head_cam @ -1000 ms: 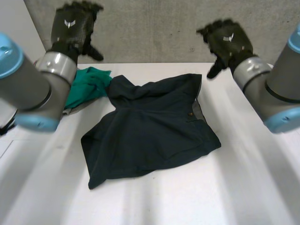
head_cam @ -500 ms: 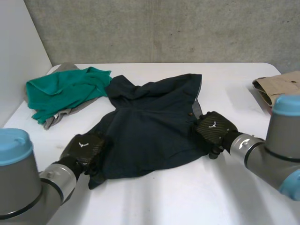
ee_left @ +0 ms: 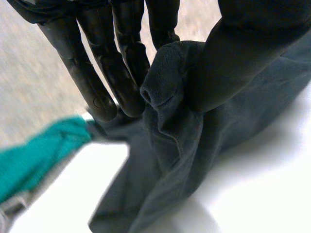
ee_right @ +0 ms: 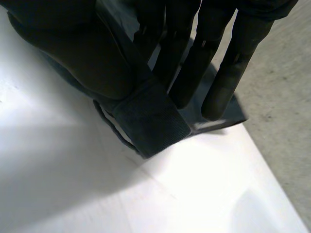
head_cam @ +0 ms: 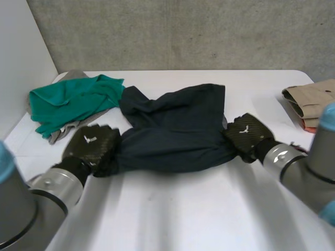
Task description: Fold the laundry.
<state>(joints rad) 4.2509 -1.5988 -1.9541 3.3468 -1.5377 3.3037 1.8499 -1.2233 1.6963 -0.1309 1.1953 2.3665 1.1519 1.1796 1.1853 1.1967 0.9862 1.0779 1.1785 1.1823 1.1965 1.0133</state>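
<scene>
You find the dark blue garment (head_cam: 175, 128) in the middle of the white table (head_cam: 183, 209), and its near edge runs from one hand to the other. The left hand (head_cam: 93, 149) has the near left end. In the left wrist view, a bunched fold of the cloth is pinched between the thumb (ee_left: 228, 68) and the fingers (ee_left: 121, 82), which are almost straight. The right hand (head_cam: 247, 135) has the near right end. In the right wrist view, its thumb (ee_right: 77, 48) presses a flat, thick hem against the fingers (ee_right: 221, 73), so this hand is also closed on the cloth.

The far part of the garment lies on the table, and its far left corner is just beside a green cloth (head_cam: 73, 102). That green cloth lies on top of a grey cloth (head_cam: 65, 135). At the right edge of the table, well apart from the garment, you see a folded beige garment (head_cam: 309, 97).
</scene>
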